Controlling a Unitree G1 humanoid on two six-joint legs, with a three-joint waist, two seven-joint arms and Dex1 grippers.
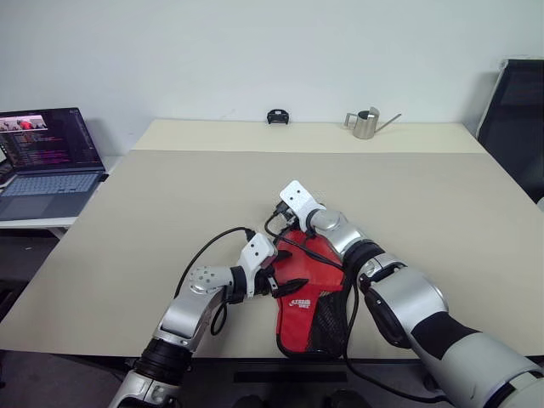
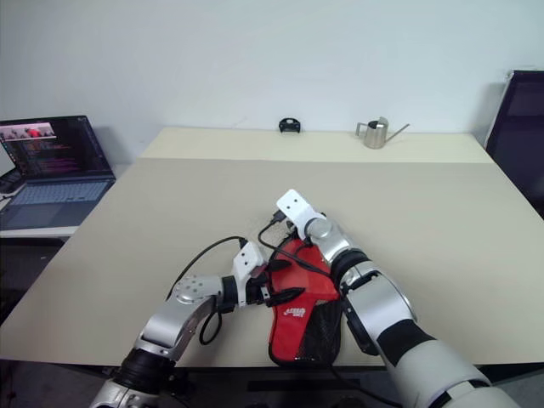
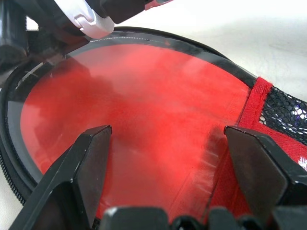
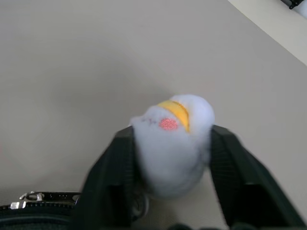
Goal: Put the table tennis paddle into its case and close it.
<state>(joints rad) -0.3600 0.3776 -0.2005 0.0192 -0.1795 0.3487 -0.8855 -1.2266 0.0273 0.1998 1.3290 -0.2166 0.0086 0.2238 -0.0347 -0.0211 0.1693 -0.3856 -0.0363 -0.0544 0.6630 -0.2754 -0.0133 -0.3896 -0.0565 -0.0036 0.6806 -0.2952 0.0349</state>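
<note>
Case (image 1: 306,297) is lying flat, red side up, near the front edge of the table (image 1: 170,212), so where do I grab it? On the left, my left gripper (image 1: 287,286) hangs released over the smooth red round face. It's a soft fabric pouch, light and floppy I reckon, black mesh pocket (image 1: 327,327) at the narrow end, so pinching cloth would just bunch it up. On the right, my right gripper (image 4: 171,158) is clenched on a fluffy white charm (image 4: 175,120) by the zip (image 4: 43,197). That squishy pull looks like the best handle
</note>
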